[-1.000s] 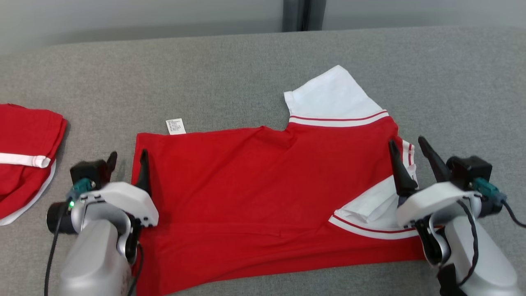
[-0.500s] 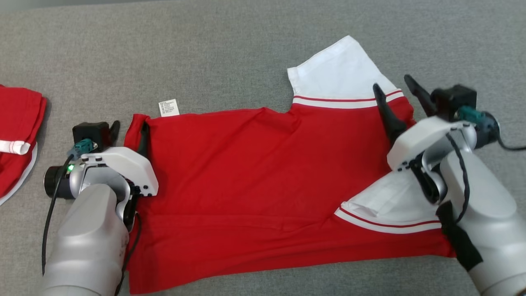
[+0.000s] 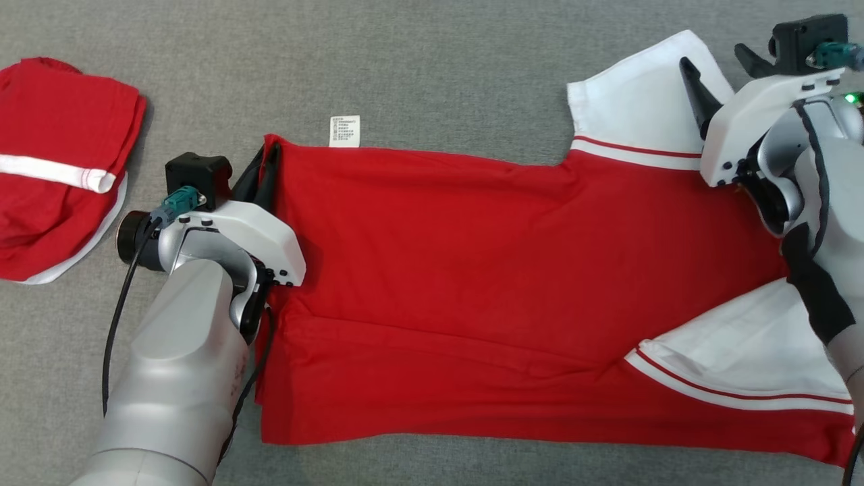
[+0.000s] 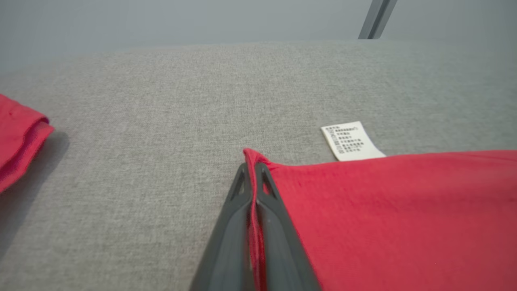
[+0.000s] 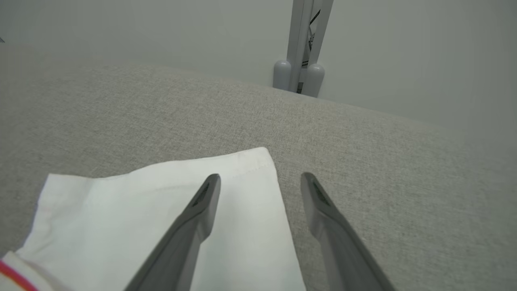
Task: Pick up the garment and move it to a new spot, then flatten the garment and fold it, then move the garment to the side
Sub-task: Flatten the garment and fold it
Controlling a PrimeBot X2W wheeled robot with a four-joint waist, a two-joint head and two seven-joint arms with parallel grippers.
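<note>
The garment (image 3: 472, 270), a red shirt with white sleeves, lies spread flat across the grey table. My left gripper (image 3: 266, 158) is shut on its far left corner; in the left wrist view the red hem (image 4: 253, 190) is pinched between the two closed fingers of the left gripper (image 4: 253, 171). My right gripper (image 3: 712, 57) stands open at the far white sleeve (image 3: 634, 101). In the right wrist view the right gripper (image 5: 260, 180) straddles that sleeve's (image 5: 161, 210) right edge, one finger over the cloth and one over bare table.
A second red garment (image 3: 61, 169) with white trim lies folded at the far left, also seen as a red fold (image 4: 20, 137). A white care label (image 3: 345, 131) sticks out from the shirt's far edge. A grey post (image 5: 301, 44) stands behind the table.
My left gripper has shut on the garment's left corner. My right gripper, still open, has moved from the near sleeve to the far white sleeve. The head camera has shifted.
</note>
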